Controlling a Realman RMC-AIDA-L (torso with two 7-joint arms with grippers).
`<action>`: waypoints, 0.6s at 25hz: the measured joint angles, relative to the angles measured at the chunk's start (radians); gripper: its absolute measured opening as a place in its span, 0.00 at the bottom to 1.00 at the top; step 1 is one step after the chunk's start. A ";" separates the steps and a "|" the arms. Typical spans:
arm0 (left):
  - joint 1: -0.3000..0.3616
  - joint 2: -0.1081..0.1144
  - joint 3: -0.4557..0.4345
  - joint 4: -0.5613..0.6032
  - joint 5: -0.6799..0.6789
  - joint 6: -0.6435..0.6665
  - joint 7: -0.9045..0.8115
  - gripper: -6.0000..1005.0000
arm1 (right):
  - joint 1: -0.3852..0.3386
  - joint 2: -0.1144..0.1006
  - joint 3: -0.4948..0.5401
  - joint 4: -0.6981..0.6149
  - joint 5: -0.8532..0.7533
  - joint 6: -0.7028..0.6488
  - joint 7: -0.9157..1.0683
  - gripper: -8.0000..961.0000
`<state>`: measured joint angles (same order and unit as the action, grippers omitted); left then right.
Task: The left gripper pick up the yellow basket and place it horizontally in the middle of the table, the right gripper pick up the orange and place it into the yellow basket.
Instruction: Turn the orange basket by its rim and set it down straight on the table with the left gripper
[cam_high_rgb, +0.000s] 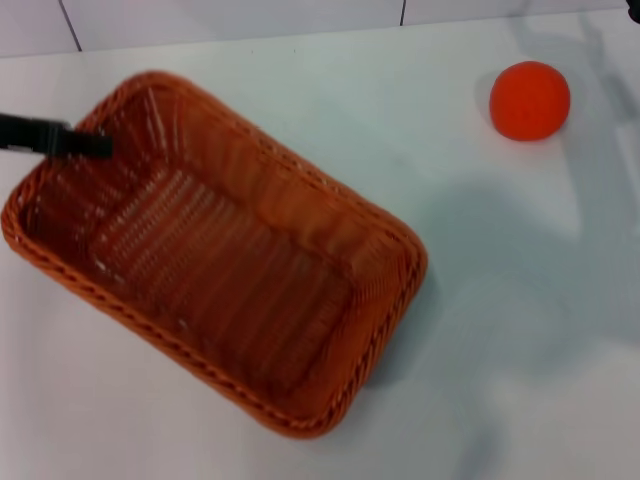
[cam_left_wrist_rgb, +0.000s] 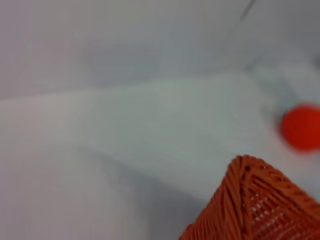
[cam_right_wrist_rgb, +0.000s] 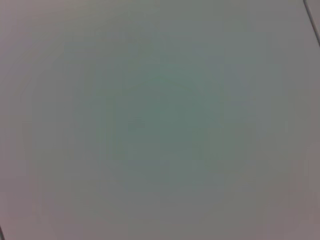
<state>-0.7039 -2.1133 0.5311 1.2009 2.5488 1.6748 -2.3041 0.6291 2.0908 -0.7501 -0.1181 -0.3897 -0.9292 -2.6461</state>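
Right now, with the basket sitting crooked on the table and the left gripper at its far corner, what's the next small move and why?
Probably turn the yellow basket until its long side runs level across the table. It lies diagonally and empty, the left gripper sits at its far-left rim, and the orange waits apart at the far right. The fingers grip the rim.

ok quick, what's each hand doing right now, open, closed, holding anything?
Left hand: at the basket's far left rim; closed on it.
Right hand: barely visible at the head view's top right corner, cannot be told.
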 joint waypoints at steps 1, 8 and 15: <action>0.003 0.001 -0.022 -0.001 -0.028 0.001 -0.008 0.18 | 0.000 0.000 0.000 -0.001 0.000 0.000 0.000 0.98; 0.041 -0.011 -0.137 -0.016 -0.133 -0.055 -0.078 0.18 | 0.013 0.000 0.000 -0.002 0.000 0.000 0.000 0.98; 0.119 -0.049 -0.139 -0.029 -0.183 -0.176 -0.111 0.18 | 0.018 0.000 0.000 -0.002 0.000 0.002 0.000 0.98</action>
<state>-0.5853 -2.1626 0.3917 1.1720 2.3656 1.4992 -2.4156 0.6469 2.0908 -0.7501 -0.1202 -0.3896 -0.9268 -2.6460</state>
